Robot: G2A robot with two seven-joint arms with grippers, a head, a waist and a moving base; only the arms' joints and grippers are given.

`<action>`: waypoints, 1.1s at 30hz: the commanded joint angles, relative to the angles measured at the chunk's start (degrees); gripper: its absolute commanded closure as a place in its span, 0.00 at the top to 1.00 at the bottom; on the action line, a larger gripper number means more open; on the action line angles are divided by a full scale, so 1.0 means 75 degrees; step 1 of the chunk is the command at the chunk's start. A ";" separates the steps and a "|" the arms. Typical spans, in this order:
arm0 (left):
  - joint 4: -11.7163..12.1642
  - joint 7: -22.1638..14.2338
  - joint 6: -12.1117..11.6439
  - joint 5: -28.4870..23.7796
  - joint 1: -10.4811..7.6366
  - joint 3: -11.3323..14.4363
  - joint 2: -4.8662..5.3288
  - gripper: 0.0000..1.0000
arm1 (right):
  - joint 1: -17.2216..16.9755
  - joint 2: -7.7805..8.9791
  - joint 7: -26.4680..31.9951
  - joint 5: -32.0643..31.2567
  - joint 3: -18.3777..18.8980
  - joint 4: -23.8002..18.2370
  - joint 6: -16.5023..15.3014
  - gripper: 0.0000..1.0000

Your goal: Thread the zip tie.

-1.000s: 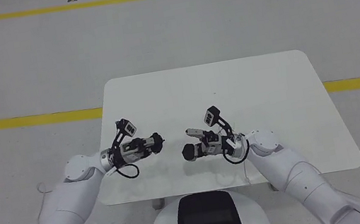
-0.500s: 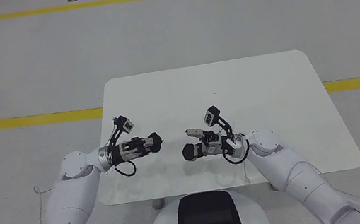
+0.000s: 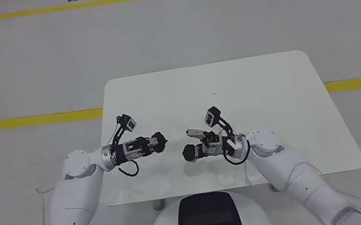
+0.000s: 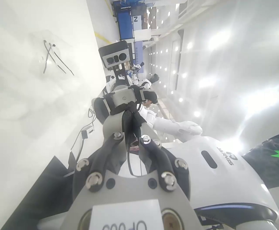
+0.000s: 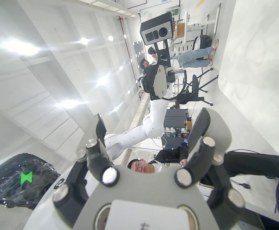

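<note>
My left gripper point(image 3: 159, 141) hangs over the front part of the white table point(image 3: 270, 90), pointing at my right gripper point(image 3: 191, 144) a short gap away. In the left wrist view the left gripper point(image 4: 130, 111) is shut on a thin black zip tie point(image 4: 129, 132), whose strap runs back between the fingers. My right gripper point(image 5: 150, 124) stands open with nothing between its ribbed pads point(image 5: 199, 128). It faces the left arm's gripper point(image 5: 160, 81) from a little way off.
Several spare black zip ties point(image 4: 52, 54) lie in a clear bag on the table beyond the grippers. The table's front edge point(image 3: 180, 193) runs just under both forearms. People stand in the room behind, away from the table.
The left arm's elbow and wrist have shifted a little while its gripper stays almost in place. The right arm has not moved.
</note>
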 commanded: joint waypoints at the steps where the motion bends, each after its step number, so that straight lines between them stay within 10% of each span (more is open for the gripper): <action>1: 0.0000 0.0000 0.0000 0.0000 0.0000 0.0000 0.0000 0.00 | 0.0000 0.0000 0.0000 0.0000 0.0000 0.0000 0.0000 1.00; 9: -0.0428 0.0280 0.0000 -0.0118 0.0187 -0.0253 0.0021 0.00 | 0.0000 0.0000 0.0000 0.0000 0.0000 0.0000 0.0000 1.00; 22: -0.0248 0.0000 0.0000 -0.0766 0.0235 -0.0412 -0.0082 0.00 | 0.0011 0.0103 -0.0588 -0.0723 0.0252 -0.0189 -0.0120 1.00; 27: -0.0248 0.0000 0.0000 -0.0766 0.0235 -0.0412 -0.0082 0.00 | -0.0678 0.0528 -0.1592 -0.2844 0.1204 -0.1762 0.0484 1.00; 33: -0.0248 0.0000 0.0000 -0.0766 0.0235 -0.0412 -0.0082 0.00 | -0.1620 0.0950 -0.1867 -0.6780 0.1616 -0.4438 0.2759 1.00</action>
